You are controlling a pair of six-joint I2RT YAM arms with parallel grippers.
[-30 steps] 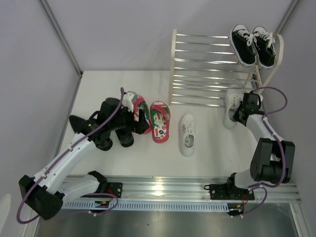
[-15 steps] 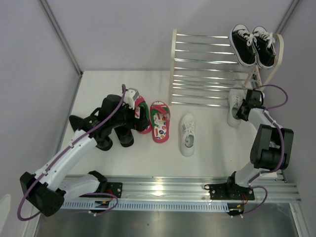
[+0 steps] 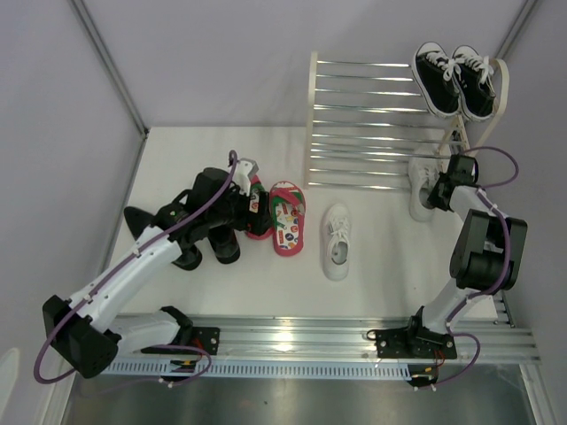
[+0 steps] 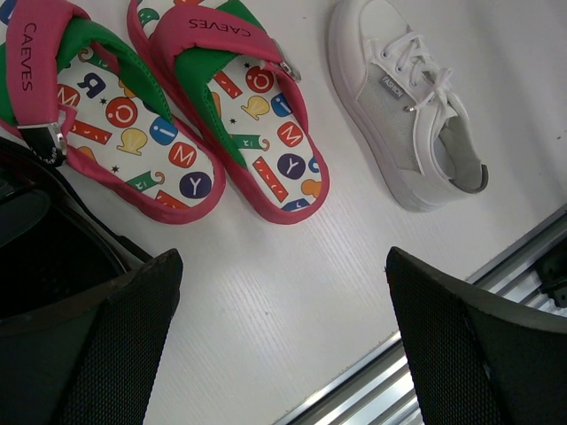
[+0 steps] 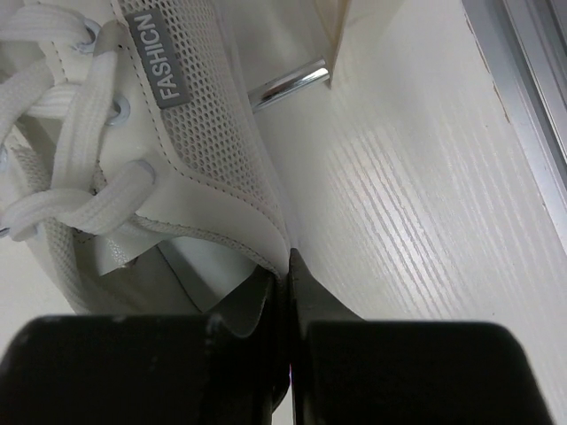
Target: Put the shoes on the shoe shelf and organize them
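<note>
The right end effector (image 5: pixel 285 266) is pinched narrow on the collar of one white sneaker (image 3: pixel 419 188), which sits at the 3 o'clock end of the shoe shelf (image 3: pixel 312 115), against its lowest bars, toe to 12 o'clock. The left end effector (image 4: pixel 283 301) stands wide and holds nothing above the red flip-flops (image 4: pixel 239 106), with the black dress shoes (image 3: pixel 140 220) at their 8 o'clock. The second white sneaker (image 3: pixel 337 241) lies alone mid-worktop (image 3: pixel 381 257).
</note>
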